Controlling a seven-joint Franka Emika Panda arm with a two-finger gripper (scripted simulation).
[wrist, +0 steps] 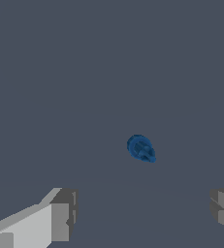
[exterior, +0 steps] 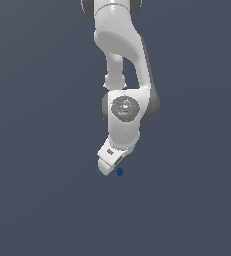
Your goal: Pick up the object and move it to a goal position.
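The arm (exterior: 122, 75) hangs over bare grey floor (exterior: 37, 200). Its gripper (wrist: 142, 215) is spread wide and holds nothing. The blob (wrist: 141, 148) lies on the floor just beyond the fingertips, roughly between their lines, apart from both. It is slightly elongated. No legible writing anywhere.

The arm (exterior: 118, 45) is smooth glossy white with dark grey joint bands, a grey round disc (exterior: 124, 107), and a blocky white pincer (exterior: 118, 163) with grey fingertips (wrist: 65, 213).

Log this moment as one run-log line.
phase: approach | gripper: open, empty | object: dark-blue blob, not grasped, ahead of fingers | arm: tilted down toward it
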